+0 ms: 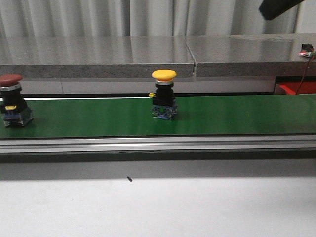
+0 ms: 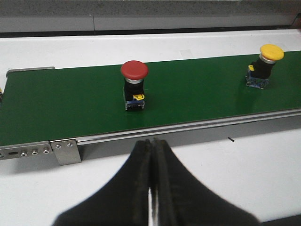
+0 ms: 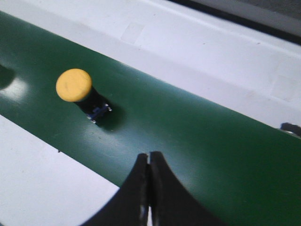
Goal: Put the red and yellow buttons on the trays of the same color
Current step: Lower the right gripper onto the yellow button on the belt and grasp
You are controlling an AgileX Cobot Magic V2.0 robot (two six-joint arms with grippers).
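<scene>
A yellow button stands upright mid-belt on the green conveyor. A red button stands upright at the belt's left end. Only a corner of the red tray shows, at the far right behind the belt; no yellow tray is in view. My left gripper is shut and empty over the white table, short of the belt's near rail, with the red button beyond it and the yellow button further along. My right gripper is shut and empty above the belt, apart from the yellow button.
A grey stone-like ledge runs behind the belt. A small circuit board with a red light sits on its right end. A metal rail edges the belt's near side, with white table in front. A dark arm part hangs at top right.
</scene>
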